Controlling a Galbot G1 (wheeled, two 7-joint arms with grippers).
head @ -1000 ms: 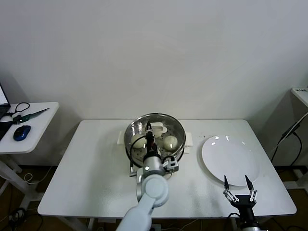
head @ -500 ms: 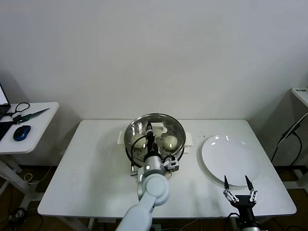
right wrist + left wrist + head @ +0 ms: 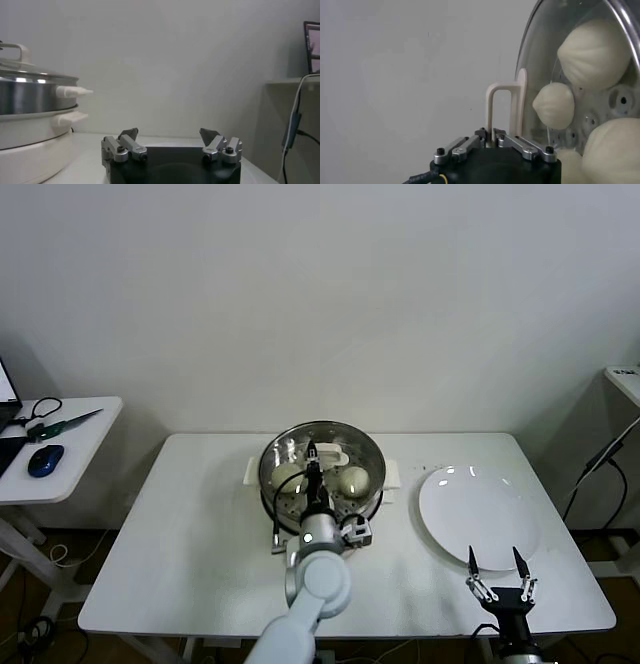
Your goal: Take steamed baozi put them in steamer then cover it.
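The steamer [image 3: 273, 467] stands on its cream base at the table's back middle. The clear glass cover [image 3: 335, 439] lies over it. Through the glass I see steamed baozi [image 3: 288, 475] [image 3: 354, 478]; in the left wrist view four baozi [image 3: 595, 52] [image 3: 554, 105] [image 3: 615, 150] sit on the perforated floor. My left gripper [image 3: 311, 452] reaches over the cover, its jaws closed tight on the cover's cream handle [image 3: 502, 107]. My right gripper [image 3: 497, 564] is parked at the table's front right, open and holding nothing.
A flat white plate [image 3: 480, 514] lies right of the steamer, just beyond my right gripper. The steamer's side handle [image 3: 74, 91] and base [image 3: 35, 145] show in the right wrist view. A side table [image 3: 70, 454] with a blue mouse stands far left.
My left wrist has shifted slightly toward me over the steamer. The cover stays on the steamer. The right arm has not moved.
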